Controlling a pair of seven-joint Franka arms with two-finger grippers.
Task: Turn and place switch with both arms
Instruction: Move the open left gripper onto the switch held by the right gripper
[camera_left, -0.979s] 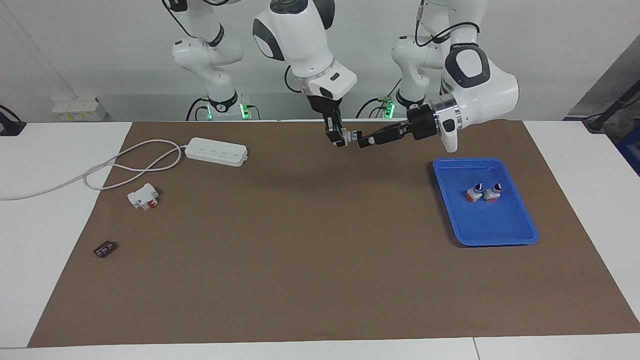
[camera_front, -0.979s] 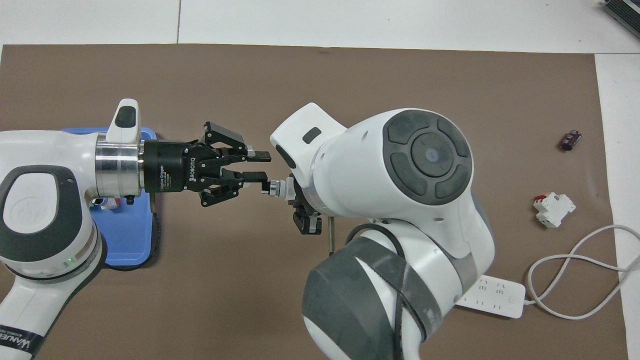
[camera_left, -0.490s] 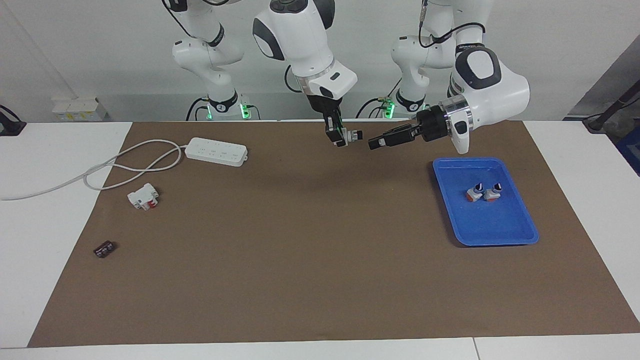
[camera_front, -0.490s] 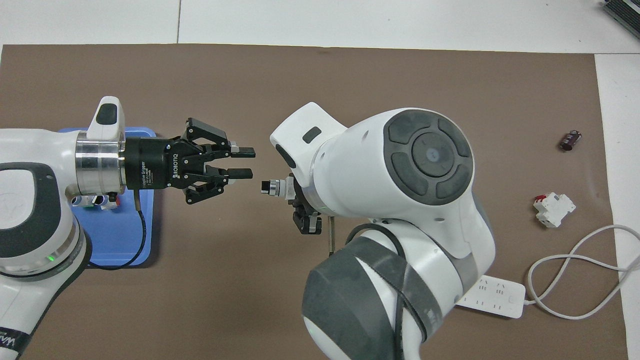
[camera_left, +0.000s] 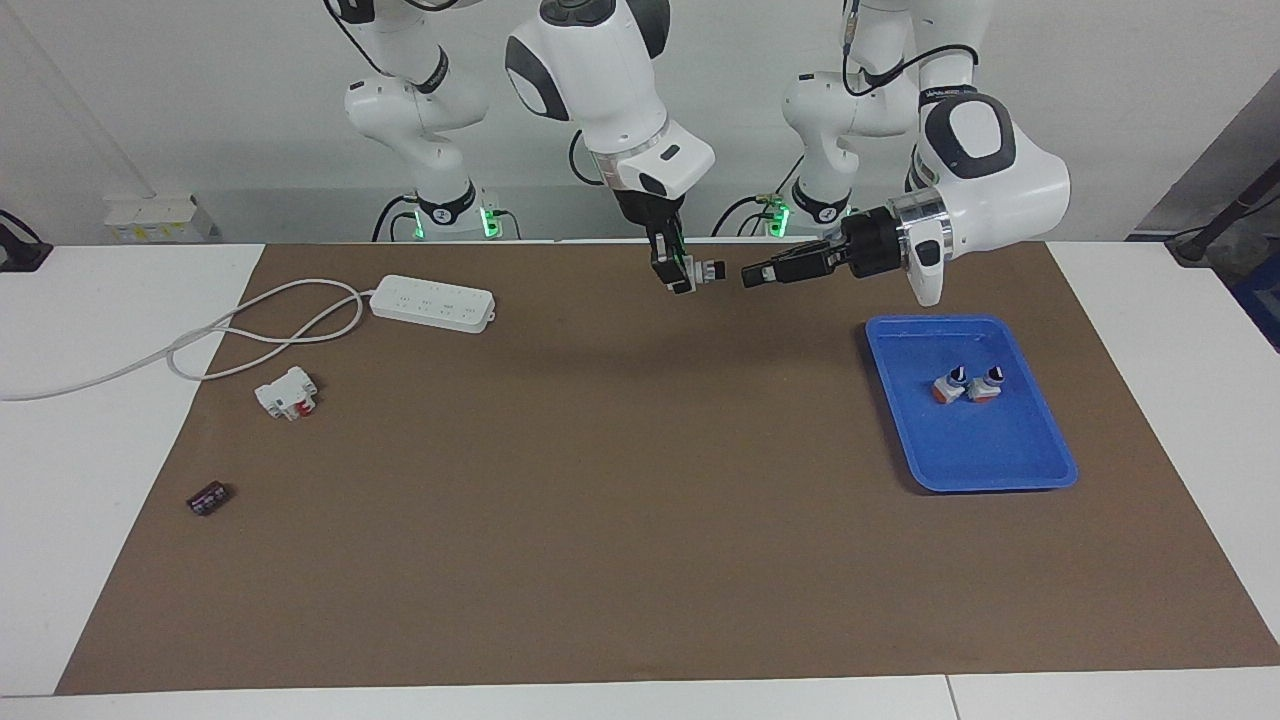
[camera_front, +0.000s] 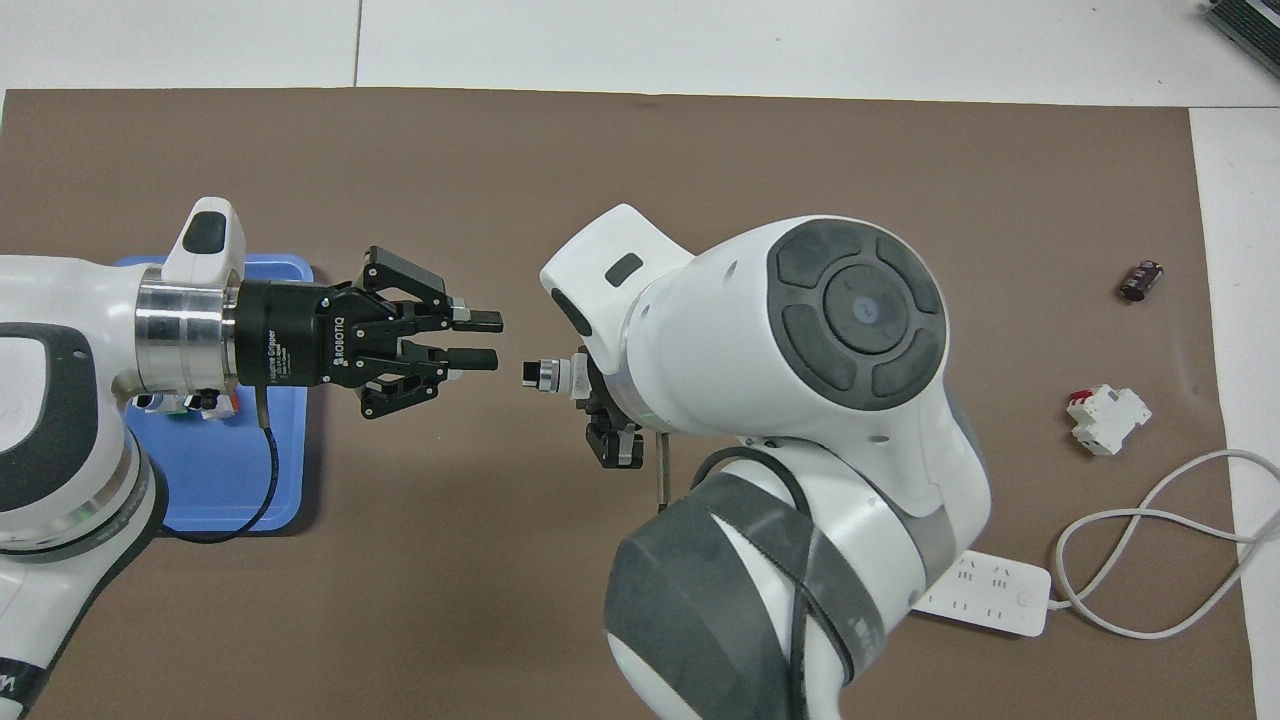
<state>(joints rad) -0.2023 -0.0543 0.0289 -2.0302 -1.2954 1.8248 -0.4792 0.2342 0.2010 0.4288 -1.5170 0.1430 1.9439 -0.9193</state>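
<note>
You're seeing the right gripper (camera_left: 684, 276) clamping the small white-grey, black-knobbed switch (camera_left: 703, 270), its green end mostly hidden; the left gripper (camera_front: 484, 339) is gaping empty just beside the knob.

A wide white table (camera_left: 120, 330) fills the scene, its top made of separate white panels with thin seams showing along the edge farthest from the robots. A large matte brown paper-like mat (camera_left: 620, 500) covers most of it, leaving bare white margins at both ends. A plain, pale grey-white wall (camera_left: 200, 100) rises past the table's robot-side edge, evenly lit, with soft shadows on the mat. A small stack of white boxes (camera_left: 155, 217) sits low against that wall toward the right arm's end. At the left arm's end, a dark grey slanted panel (camera_left: 1220, 170) cuts across the corner.
</note>
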